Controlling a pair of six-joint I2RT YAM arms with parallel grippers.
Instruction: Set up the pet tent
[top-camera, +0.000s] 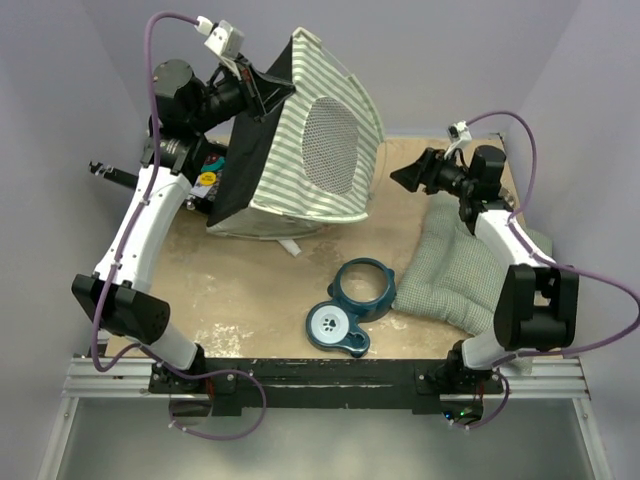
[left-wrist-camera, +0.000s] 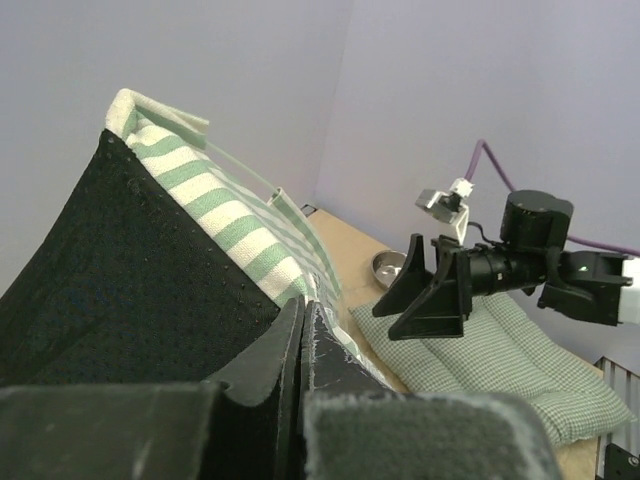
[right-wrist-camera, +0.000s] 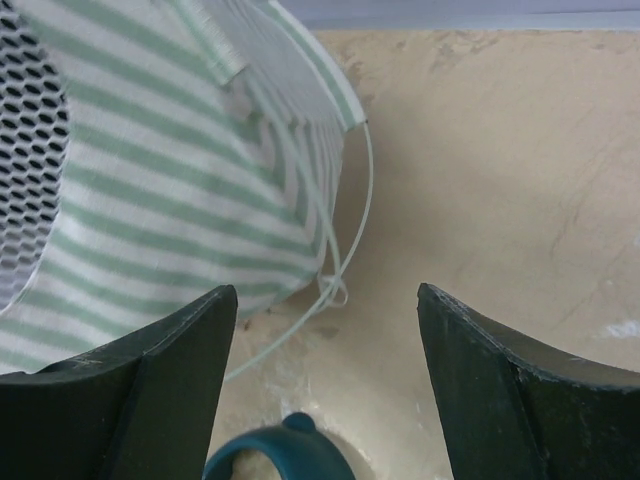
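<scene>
The pet tent (top-camera: 300, 140) stands tipped on its side at the back of the table. Its black floor panel (top-camera: 245, 150) faces left and its round mesh window (top-camera: 330, 130) faces the camera. My left gripper (top-camera: 275, 88) is shut on the tent's upper left edge, where the floor meets the striped cloth. In the left wrist view the jaws (left-wrist-camera: 302, 305) are pressed together against the black panel (left-wrist-camera: 130, 270) and the stripes (left-wrist-camera: 220, 215). My right gripper (top-camera: 405, 178) hangs open just right of the tent, touching nothing. Its wrist view shows the striped wall (right-wrist-camera: 180, 170) and thin pale cords (right-wrist-camera: 350, 230) ahead of the jaws (right-wrist-camera: 328, 300).
A teal double bowl stand (top-camera: 350, 305) lies front centre, and its rim (right-wrist-camera: 275, 455) shows under the right gripper. A green checked cushion (top-camera: 450, 265) lies under the right arm. A metal bowl (left-wrist-camera: 388, 265) sits at the back right. Small items (top-camera: 207, 180) lie behind the left arm.
</scene>
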